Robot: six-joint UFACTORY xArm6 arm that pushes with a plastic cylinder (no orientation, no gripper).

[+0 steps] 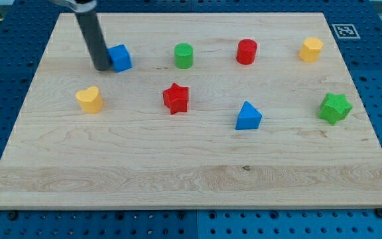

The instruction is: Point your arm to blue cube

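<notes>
The blue cube (pixel 121 58) sits near the view's top left of the wooden board (pixel 191 179). My dark rod comes down from the view's top left, and my tip (pixel 103 67) rests on the board right against the cube's left side, seemingly touching it.
A green cylinder (pixel 184 56), a red cylinder (pixel 247 51) and a yellow block (pixel 311 49) line the view's top. A yellow heart (pixel 89 99), a red star (pixel 176 98), a blue triangle (pixel 247 116) and a green star (pixel 335 107) lie in the middle row.
</notes>
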